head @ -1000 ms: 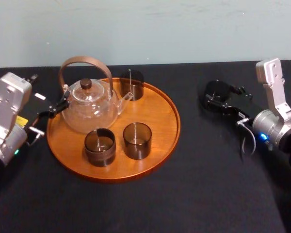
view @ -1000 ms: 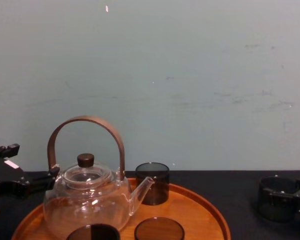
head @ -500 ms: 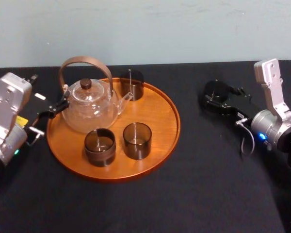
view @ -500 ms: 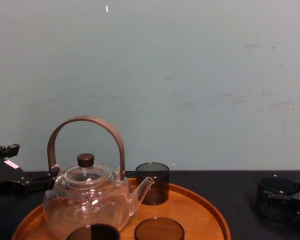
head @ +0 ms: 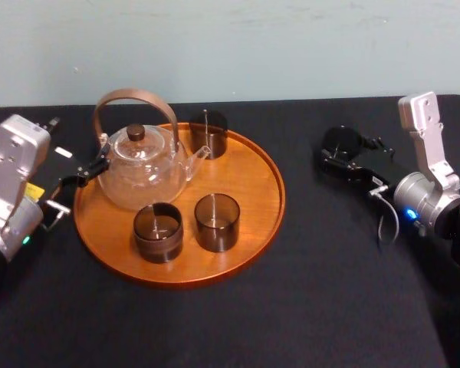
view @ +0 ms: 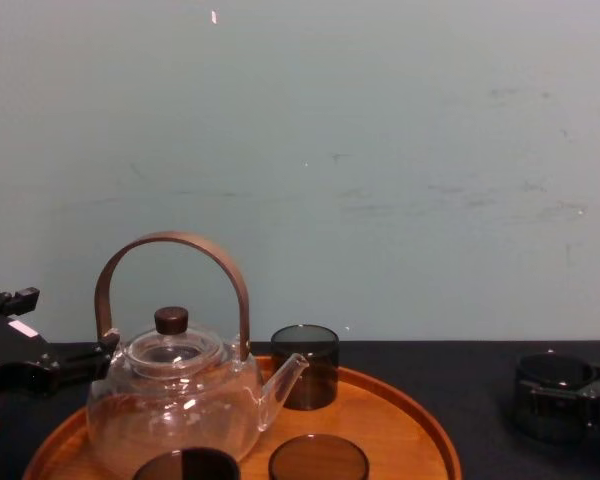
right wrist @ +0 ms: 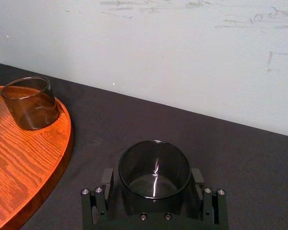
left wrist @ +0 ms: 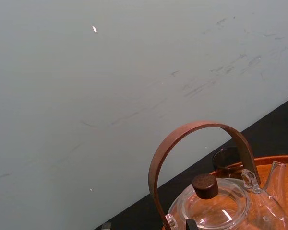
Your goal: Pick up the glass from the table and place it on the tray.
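A dark smoky glass (head: 342,142) stands on the black table (head: 314,307), to the right of the round orange-brown tray (head: 254,178). My right gripper (head: 339,155) is open around it, reaching in from the right. In the right wrist view the glass (right wrist: 154,167) sits upright between the two black fingers (right wrist: 107,178), with a thin gap on each side of my right gripper (right wrist: 152,175). The chest view has the glass (view: 550,388) low at the right edge. My left gripper (head: 84,173) rests at the tray's left rim, beside the teapot.
On the tray stand a clear glass teapot (head: 142,175) with a brown arched handle and three dark glasses (head: 208,133), (head: 158,231), (head: 217,221). A pale wall closes the back of the table. Bare black cloth lies between the tray and the right gripper.
My right arm's wrist has shifted slightly left and down, the gripper staying around the glass. The glass, the tray's things and the left arm have not moved.
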`<act>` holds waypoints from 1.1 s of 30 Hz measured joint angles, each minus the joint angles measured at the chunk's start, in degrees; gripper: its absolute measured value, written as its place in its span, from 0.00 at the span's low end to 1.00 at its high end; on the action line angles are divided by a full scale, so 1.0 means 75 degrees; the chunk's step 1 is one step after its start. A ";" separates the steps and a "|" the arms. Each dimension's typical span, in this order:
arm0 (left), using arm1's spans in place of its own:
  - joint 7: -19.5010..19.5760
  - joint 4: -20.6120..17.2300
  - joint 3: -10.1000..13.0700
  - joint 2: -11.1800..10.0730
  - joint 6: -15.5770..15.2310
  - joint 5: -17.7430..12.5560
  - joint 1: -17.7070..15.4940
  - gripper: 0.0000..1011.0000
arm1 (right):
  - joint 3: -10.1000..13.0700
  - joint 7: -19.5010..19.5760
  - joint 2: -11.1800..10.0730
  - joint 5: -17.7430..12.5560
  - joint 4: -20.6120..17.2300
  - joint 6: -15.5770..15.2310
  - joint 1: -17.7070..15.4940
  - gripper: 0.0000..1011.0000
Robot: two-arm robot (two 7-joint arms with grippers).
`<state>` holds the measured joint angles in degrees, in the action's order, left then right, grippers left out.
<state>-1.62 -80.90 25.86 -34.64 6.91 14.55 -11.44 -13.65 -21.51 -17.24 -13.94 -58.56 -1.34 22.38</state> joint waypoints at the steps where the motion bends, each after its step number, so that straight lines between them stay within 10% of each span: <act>1: 0.0000 0.0000 0.0000 0.0000 0.0000 0.0000 0.0000 1.00 | 0.0000 -0.0001 0.0004 0.0000 0.0004 0.0007 0.0002 0.99; 33: 0.0000 0.0000 0.0000 0.0000 0.0000 0.0000 0.0000 1.00 | -0.0017 -0.0010 0.0059 0.0001 0.0126 0.0098 0.0073 0.87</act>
<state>-1.62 -80.90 25.86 -34.64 6.91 14.55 -11.43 -13.78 -21.58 -16.80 -13.94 -57.62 -0.60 22.93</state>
